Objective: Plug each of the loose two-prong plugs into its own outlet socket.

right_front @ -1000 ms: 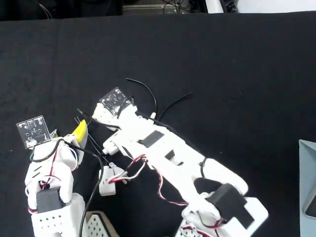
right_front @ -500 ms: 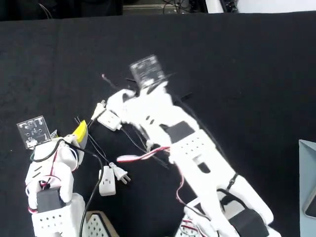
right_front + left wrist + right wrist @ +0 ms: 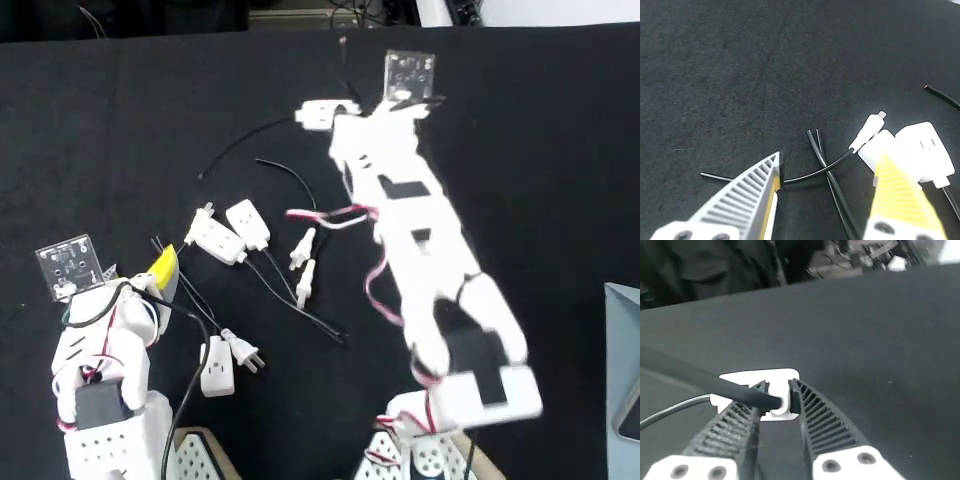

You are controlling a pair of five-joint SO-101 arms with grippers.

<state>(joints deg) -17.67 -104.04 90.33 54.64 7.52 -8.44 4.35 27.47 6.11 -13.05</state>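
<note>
Socket block [image 3: 771, 376] sits clamped between my right gripper's [image 3: 778, 390] jaws, pick-up seemingly done. My left gripper [image 3: 829, 161] hangs spread, other sockets [image 3: 920, 150] just beyond its tip. Next: set down the joined plug and socket and let go.

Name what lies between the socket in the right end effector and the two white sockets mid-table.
In the high view, two black cords cross that stretch of black cloth: one trailing from the held socket, one curved and loose. Nothing else.
</note>
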